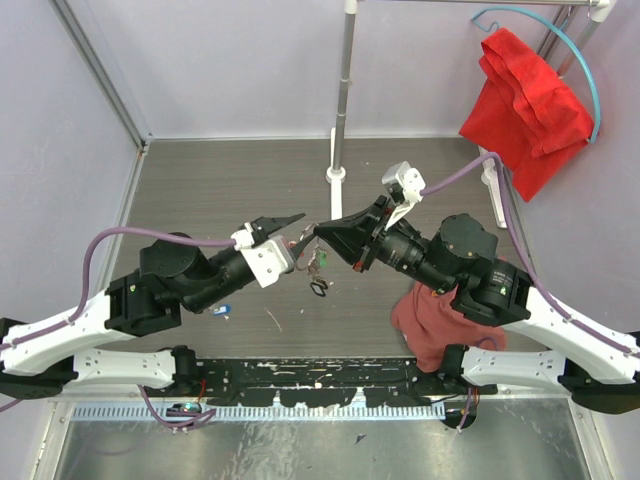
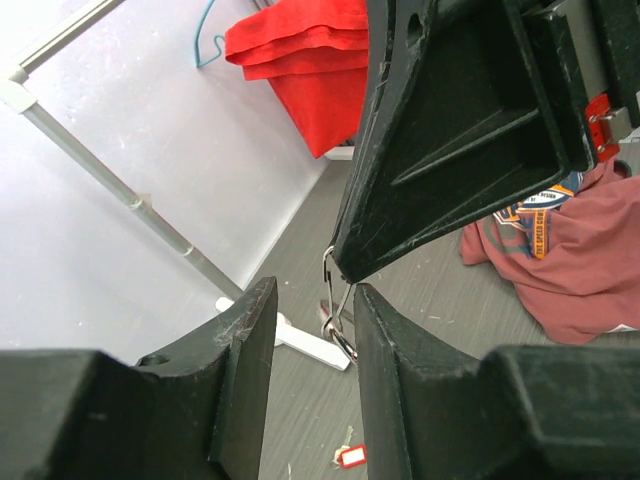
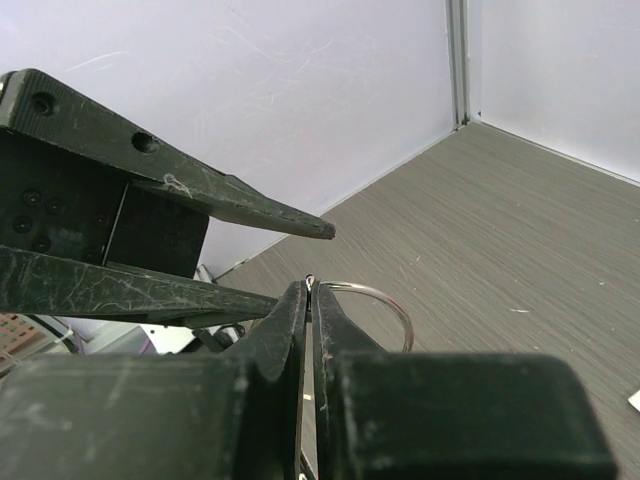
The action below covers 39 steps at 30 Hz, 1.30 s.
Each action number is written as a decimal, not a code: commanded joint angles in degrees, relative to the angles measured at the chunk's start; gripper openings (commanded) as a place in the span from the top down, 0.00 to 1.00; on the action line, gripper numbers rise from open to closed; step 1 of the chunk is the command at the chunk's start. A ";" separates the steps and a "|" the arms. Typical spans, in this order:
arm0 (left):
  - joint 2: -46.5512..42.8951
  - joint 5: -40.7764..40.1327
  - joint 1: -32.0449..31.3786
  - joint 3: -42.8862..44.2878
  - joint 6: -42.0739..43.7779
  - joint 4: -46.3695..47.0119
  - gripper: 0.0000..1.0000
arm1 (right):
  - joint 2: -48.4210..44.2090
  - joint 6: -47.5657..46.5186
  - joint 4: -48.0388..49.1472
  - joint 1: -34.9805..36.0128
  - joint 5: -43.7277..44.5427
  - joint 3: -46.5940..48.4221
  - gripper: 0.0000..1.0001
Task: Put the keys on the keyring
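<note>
My right gripper [image 1: 320,232] [image 3: 310,290] is shut on the keyring [image 3: 385,298], a thin silver wire loop that sticks out past its tips. In the left wrist view the keyring [image 2: 336,285] hangs from the right gripper's tip with a metal key [image 2: 341,341] dangling on it. From above, keys [image 1: 317,262] hang below the two grippers. My left gripper [image 1: 298,230] [image 2: 312,300] is open and empty, its fingers on either side of the hanging ring without touching it. A red-tagged key and a blue key [image 1: 222,310] lie on the table.
A white pole stand [image 1: 336,178] rises just behind the grippers. A maroon T-shirt [image 1: 430,318] lies under the right arm. A red cloth [image 1: 525,100] hangs on a hanger at the back right. Walls close the left and back.
</note>
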 commanded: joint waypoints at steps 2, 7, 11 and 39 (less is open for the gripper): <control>-0.76 -1.04 -0.38 -1.18 1.96 3.41 0.57 | -1.75 1.81 6.22 0.05 -0.80 2.31 0.99; -0.43 -0.60 -0.66 -1.14 2.46 3.50 0.61 | -2.02 2.40 6.60 0.05 -0.98 2.26 0.99; -0.39 -0.74 -0.84 -1.14 2.77 3.50 0.63 | -2.28 2.91 7.10 0.05 -1.18 2.01 0.99; -0.05 -0.37 -2.13 -0.43 4.03 4.37 0.72 | -1.57 4.63 7.92 0.05 -1.51 1.45 1.00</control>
